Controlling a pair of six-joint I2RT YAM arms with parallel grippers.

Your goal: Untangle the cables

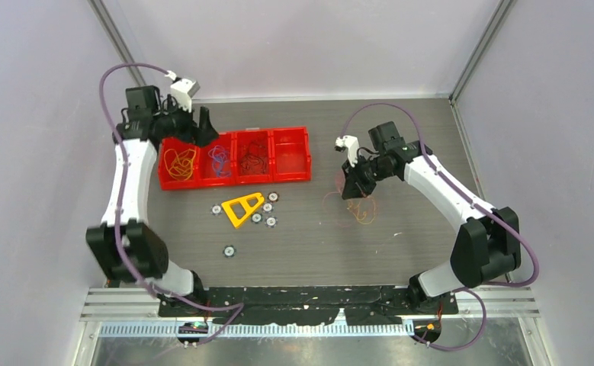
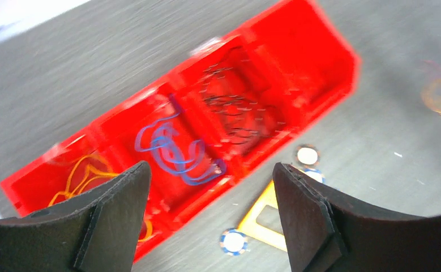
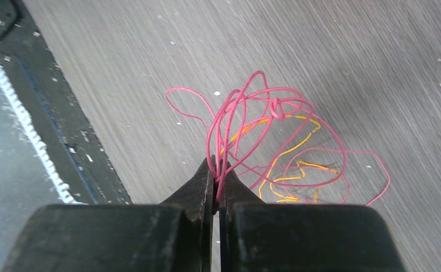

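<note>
My right gripper [image 3: 217, 170] is shut on the pink strands of a small tangle of cables [image 3: 274, 141], pink wire knotted with an orange-yellow one, lifted partly off the table right of centre [image 1: 358, 206]. My left gripper [image 2: 209, 187] hangs open and empty above the red tray [image 2: 320, 51]. In the tray's compartments lie sorted cables: an orange-yellow bunch [image 1: 179, 162], a blue bunch [image 2: 175, 150] and a dark bunch [image 2: 235, 110]. In the top view the left gripper [image 1: 198, 126] is over the tray's back left part, and the right gripper [image 1: 352, 183] sits above the tangle.
The tray's rightmost compartment [image 1: 291, 152] holds nothing visible. A yellow triangular frame [image 1: 242, 207] and several small round discs [image 1: 227, 250] lie on the table in front of the tray. A black strip runs along the near table edge [image 1: 309, 297].
</note>
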